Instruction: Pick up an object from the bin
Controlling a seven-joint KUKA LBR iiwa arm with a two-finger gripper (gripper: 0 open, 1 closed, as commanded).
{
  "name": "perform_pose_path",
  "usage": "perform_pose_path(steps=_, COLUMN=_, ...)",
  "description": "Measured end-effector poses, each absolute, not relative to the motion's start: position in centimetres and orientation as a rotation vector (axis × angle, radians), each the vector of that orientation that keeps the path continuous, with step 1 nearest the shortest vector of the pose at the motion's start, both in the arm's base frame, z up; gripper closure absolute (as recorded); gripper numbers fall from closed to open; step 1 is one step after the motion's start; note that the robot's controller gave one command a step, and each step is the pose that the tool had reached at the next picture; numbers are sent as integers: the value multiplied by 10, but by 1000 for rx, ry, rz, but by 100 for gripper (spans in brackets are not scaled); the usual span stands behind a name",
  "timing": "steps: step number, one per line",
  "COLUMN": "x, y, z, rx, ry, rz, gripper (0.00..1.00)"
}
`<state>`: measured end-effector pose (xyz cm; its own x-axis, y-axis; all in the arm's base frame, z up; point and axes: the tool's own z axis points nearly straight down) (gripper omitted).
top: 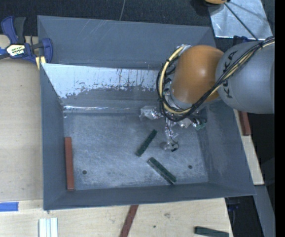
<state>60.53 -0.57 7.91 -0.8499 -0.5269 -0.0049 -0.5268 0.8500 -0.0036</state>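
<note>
My gripper [170,143] hangs low over the right middle of the bin floor, its thin fingers pointing down beneath the orange cover. A dark green flat bar [146,142] lies tilted just left of the fingertips, apart from them. A second dark green bar [161,170] lies on the floor a little below and left of the gripper, angled toward the front right. Nothing shows between the fingers.
A long reddish-brown strip [69,163] lies along the bin's left wall, far from the gripper. The arm and its cables reach in from the right and hide the bin's right back part.
</note>
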Motion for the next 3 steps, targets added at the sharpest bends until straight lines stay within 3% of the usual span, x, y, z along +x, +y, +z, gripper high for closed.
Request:
perform_pose_path(steps=1, x=590, y=-2, z=71, rx=-1071, ry=2955, rz=0, gripper=100)
perform_pose_path(steps=2, x=590, y=-2, z=71, rx=-1072, ry=2954, rz=0, gripper=100)
perform_pose_path(steps=3, x=592, y=-5, z=122, rx=-1066, ry=2958, rz=3, gripper=100)
